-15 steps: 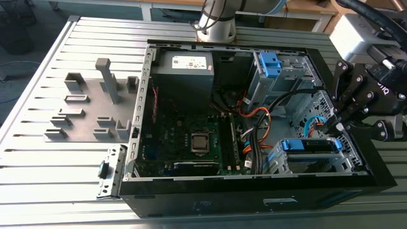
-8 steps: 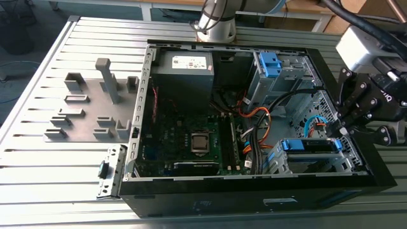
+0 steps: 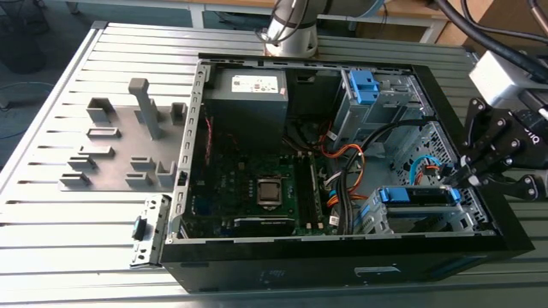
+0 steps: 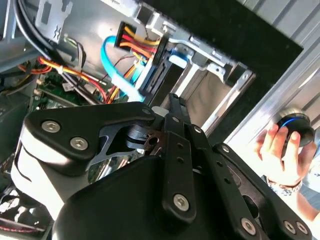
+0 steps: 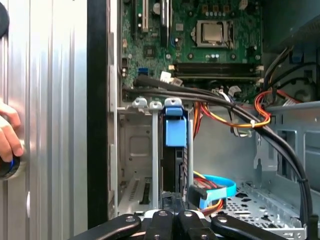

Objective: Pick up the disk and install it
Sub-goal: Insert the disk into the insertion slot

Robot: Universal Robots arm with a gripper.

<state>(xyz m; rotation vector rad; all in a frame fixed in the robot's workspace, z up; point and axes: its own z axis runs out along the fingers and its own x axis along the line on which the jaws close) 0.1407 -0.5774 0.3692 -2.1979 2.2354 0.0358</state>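
1. An open black computer case (image 3: 342, 263) is seen lying on its side on a slatted metal table (image 3: 51, 244), its inside laid bare to the exterior view.
2. The disk (image 5: 175, 130) is pictured in the first wrist view standing on edge inside the drive cage (image 5: 132, 150), its blue bracket turned toward the camera. In the exterior view, that cage is found in the corner of the case at the exterior view's right.
3. The claw (image 3: 461, 183) is held over the case wall at the exterior view's right, its tip right at the end of the disk's bracket. It is shut.
4. A light-blue flat cable (image 5: 220, 185) and a bundle of red, orange and yellow wires (image 5: 235, 120) are seen just beside the cage.
5. The green board (image 3: 256, 186) is shown in the middle of the case, with a grey box (image 3: 248, 96) at its far end.
6. A grey plate (image 3: 111, 160) with upright blocks is seen on the table at the exterior view's left, apart from the case.
7. In the second wrist view, a person's hand (image 4: 277, 145) is pictured beyond the case, wrapped round a black knob (image 4: 295, 122) ringed in blue.
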